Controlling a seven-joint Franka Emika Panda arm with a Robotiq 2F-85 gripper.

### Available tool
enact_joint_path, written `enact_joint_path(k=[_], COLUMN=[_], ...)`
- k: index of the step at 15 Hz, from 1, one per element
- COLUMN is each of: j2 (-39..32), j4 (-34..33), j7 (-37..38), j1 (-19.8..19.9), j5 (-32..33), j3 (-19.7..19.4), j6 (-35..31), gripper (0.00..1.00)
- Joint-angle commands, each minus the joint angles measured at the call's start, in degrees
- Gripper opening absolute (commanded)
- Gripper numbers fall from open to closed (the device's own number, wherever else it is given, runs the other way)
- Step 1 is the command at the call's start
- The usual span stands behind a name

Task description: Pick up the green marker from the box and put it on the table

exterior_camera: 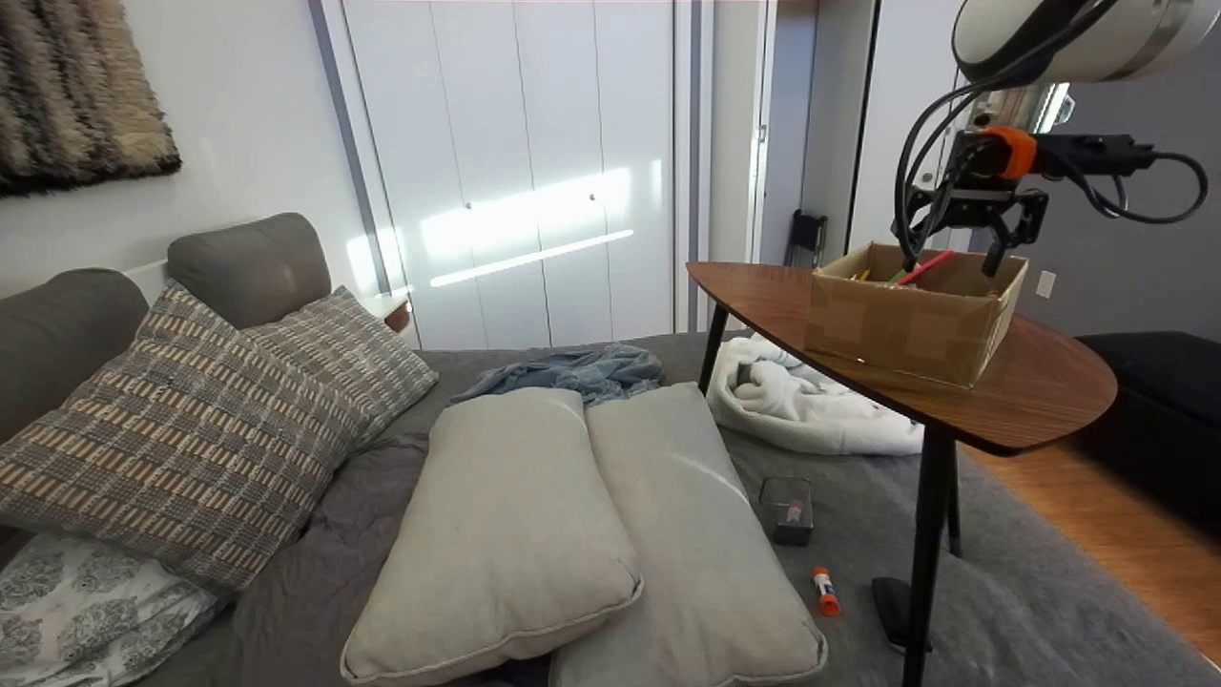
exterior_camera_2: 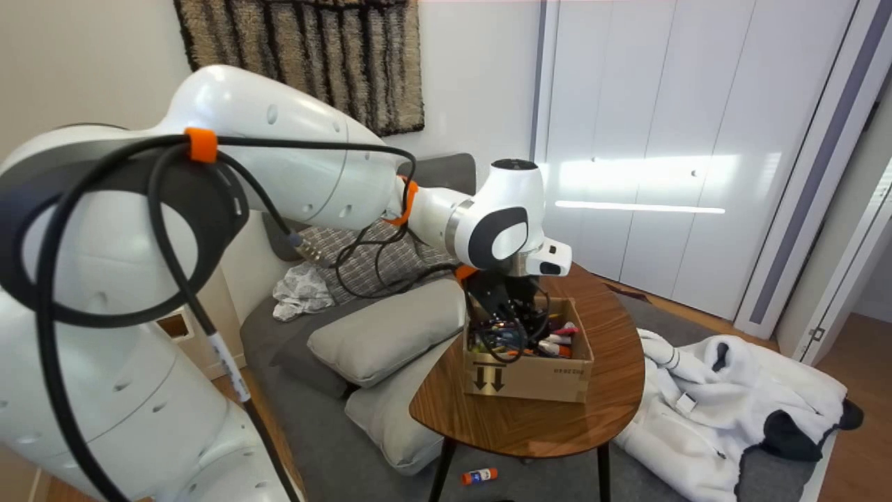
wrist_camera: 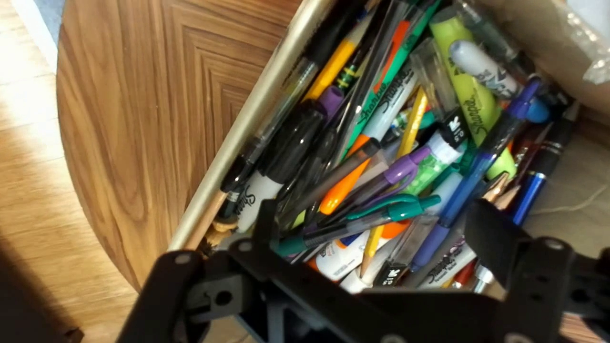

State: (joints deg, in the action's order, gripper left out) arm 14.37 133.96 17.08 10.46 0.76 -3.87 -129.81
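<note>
The box is a brown cardboard box full of pens and markers. It stands on the dark wooden table and shows in both exterior views. In the wrist view, a green pen lettered Sharpie and a yellow-green Sharpie marker lie among the pens. I cannot tell which is the green marker. A teal pen lies across the pile between the fingertips. My gripper points down with its fingertips at the box's opening. It is open and holds nothing; its fingers also frame the pile in the wrist view.
The box's wall runs beside the left finger in the wrist view. Black cables hang around the gripper. Below the table are a glue stick, a small clear container, light pillows and a white garment.
</note>
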Motion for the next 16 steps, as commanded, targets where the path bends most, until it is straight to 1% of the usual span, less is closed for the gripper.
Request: enact_joint_path(k=[1,3,7,8,9,12,14,16], j2=[-2.91,-4.08,-6.18,-6.64,-7.1,-7.93,-8.14,-8.4], j4=[-1.25,-1.16,-1.6,-1.81,-2.04,-2.46,-2.76,-2.99], j7=[0.06,1.11,2.19,2.29,2.39,2.33,2.16,2.31], j1=[-0.88,-0.76,-1.04,-1.15,-1.22,-1.33,-1.29,-1.26], j5=[-3.28,-4.17,-4.8,-5.02,-5.18,-5.91,-5.94,-5.7], j3=[-1.07,-1.05,-0.87,-0.88,-0.91,-1.06,-1.19,-1.23], j6=[-2.99,-5.98,-8.76,-9.01,-9.19,-9.58,-9.49,-9.2], gripper=[1.0,1.0,1.0,0.78,0.74,0.5,0.38,0.23])
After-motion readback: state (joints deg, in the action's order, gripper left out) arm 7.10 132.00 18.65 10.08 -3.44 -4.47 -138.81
